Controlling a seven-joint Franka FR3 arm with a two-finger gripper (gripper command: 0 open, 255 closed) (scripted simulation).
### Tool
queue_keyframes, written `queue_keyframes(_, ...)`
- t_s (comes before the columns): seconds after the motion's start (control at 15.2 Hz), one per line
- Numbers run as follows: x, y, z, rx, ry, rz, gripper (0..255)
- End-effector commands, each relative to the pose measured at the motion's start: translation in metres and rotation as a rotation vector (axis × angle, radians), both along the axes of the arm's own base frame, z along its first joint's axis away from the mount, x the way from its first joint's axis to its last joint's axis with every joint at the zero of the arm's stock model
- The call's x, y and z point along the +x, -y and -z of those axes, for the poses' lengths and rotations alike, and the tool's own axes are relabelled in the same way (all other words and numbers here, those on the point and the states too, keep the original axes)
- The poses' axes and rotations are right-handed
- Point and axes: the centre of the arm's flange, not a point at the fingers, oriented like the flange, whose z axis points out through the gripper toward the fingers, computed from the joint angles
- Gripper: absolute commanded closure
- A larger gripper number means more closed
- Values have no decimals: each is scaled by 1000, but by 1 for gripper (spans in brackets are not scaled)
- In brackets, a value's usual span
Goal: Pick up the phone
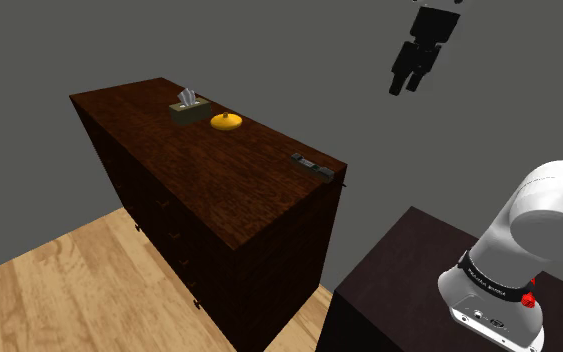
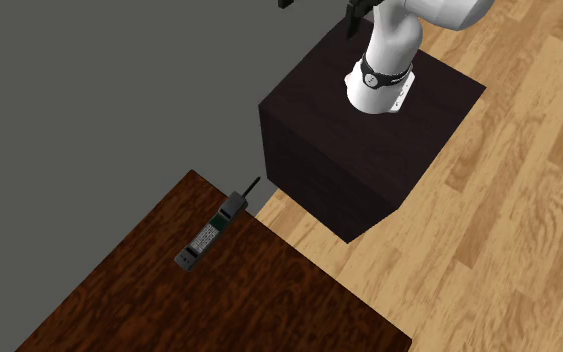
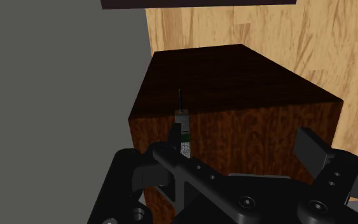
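phone point(image 2: 209, 233) lies flat at the wall-side corner of the dark wood dresser point(image 2: 219, 300), antenna past the edge; likely stiff, light, slick, so pinch across its narrow body mid-length; gripper point(image 1: 405, 87) high above, jaws apart, empty

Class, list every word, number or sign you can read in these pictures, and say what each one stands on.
No text here reads clearly.
White lettering on the black band round the arm's base: too small to read.
Key markings on the phone: too small to read.
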Motion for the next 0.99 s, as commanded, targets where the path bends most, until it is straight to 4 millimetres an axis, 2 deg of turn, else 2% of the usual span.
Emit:
queue_keyframes(0.0, 0, 0, 0, 0, 0, 0, 0)
queue_keyframes(0.92, 117, 4, 148, -49, -51, -50, 0)
